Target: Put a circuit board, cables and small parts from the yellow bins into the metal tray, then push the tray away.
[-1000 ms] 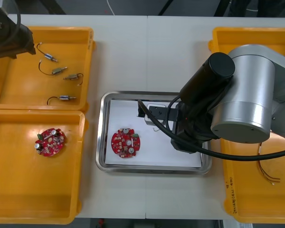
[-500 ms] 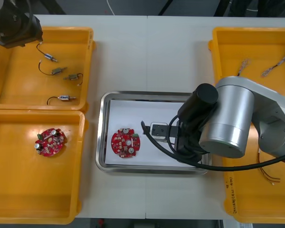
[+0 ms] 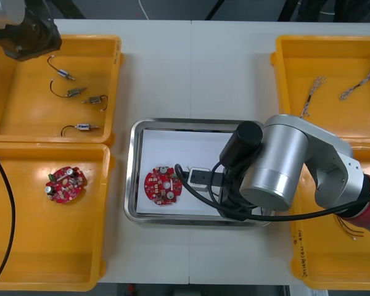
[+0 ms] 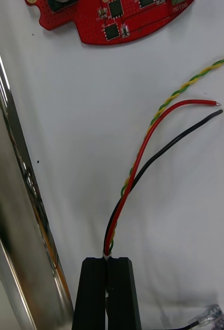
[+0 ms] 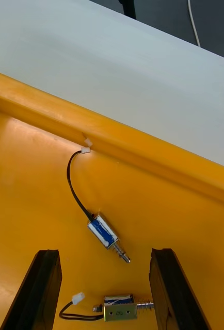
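My right gripper (image 4: 110, 259) is shut on a cable (image 4: 143, 154) of red, black and twisted yellow-green wires. The wires trail away from the fingertips over the white floor of the metal tray (image 4: 16, 216). A round red circuit board (image 4: 112, 18) lies just beyond the wire ends. In the front view my right arm (image 3: 268, 172) covers the right half of the tray (image 3: 133, 179), next to the board (image 3: 163, 185). My left gripper (image 5: 104, 252) hangs open over the far left yellow bin (image 5: 143, 149), a small metal part (image 5: 107, 233) between its fingers' line.
The far left bin (image 3: 105, 46) holds several small metal parts (image 3: 77, 91). A second circuit board (image 3: 65, 184) lies in the near left bin. Twisted cables (image 3: 311, 92) lie in the far right bin, red and yellow cables (image 3: 348, 225) in the near right one.
My right arm has swung lower and leftwards inside the tray, toward the circuit board. My left arm has shifted a little right over the far left bin.
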